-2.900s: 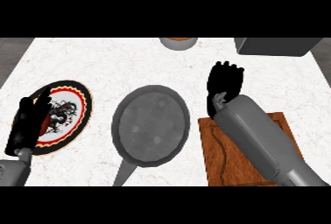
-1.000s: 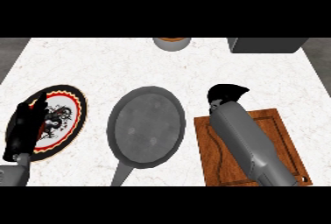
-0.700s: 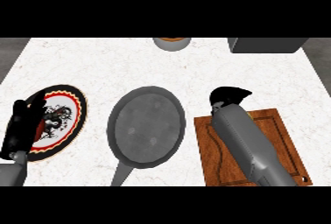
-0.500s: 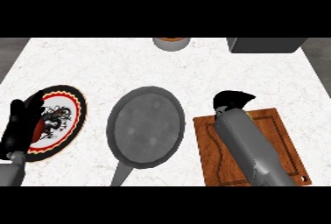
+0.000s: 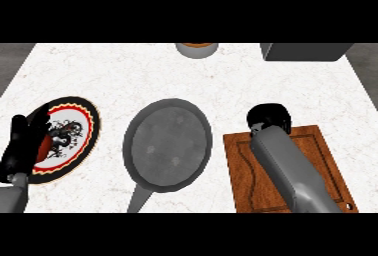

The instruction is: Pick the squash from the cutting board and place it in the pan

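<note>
Two hands out, squash hidden under the right one.

At the left edge my left hand (image 5: 21,145) rests open, fingers (image 5: 18,125) straight, across the near rim of the patterned plate (image 5: 88,125), holding nothing. The pan (image 5: 168,145) lies bare in the middle, its handle toward me, just left of the cutting board (image 5: 325,165). My right hand (image 5: 269,116) is bent down over the board's far end; whether it has closed on anything I cannot tell, and the squash is hidden, I judge beneath it. To do this well I should be sure of my hold before lifting, then carry left over the pan's rim. The pale marbled counter (image 5: 133,75) also has a small round pot (image 5: 197,49) and a dark box (image 5: 306,51) at its far edge, well apart.
</note>
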`<state>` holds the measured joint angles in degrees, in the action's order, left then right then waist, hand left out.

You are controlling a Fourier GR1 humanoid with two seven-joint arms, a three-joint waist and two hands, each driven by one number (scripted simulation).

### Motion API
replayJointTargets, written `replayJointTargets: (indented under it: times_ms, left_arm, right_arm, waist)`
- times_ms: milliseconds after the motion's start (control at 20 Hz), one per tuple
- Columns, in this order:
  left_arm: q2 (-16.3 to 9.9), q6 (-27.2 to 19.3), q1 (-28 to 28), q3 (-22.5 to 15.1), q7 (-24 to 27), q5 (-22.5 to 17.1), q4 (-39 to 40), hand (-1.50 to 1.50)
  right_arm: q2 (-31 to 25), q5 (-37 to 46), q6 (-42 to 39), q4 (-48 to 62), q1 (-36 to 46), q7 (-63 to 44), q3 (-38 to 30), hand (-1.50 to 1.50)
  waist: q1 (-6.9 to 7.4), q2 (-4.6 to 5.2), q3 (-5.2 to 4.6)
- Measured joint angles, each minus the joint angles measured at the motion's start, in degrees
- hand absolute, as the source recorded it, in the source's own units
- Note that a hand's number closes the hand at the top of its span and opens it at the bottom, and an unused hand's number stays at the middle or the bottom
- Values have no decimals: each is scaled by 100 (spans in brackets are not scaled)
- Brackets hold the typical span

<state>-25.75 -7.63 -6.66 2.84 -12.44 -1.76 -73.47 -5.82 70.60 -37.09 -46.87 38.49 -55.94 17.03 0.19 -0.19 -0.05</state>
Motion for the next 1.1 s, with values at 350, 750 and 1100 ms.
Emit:
replayJointTargets:
  times_ms: [350, 750, 1100]
  left_arm:
    - [152, -26, -45, 22, -70, 169, -43, 0]
    - [111, -99, 261, 183, -69, 142, -30, 0]
    - [105, -115, 457, 250, -39, 112, -129, 0]
  right_arm:
    - [30, 321, -8, -599, -309, 93, -52, 150]
    - [61, -470, 1118, -2903, -1420, 1947, 245, 150]
    - [-280, -803, 2282, -5424, -2212, 3066, 442, 150]
  waist:
    - [-27, -1, 0]
    - [-394, -167, 22]
    - [-471, -177, 23]
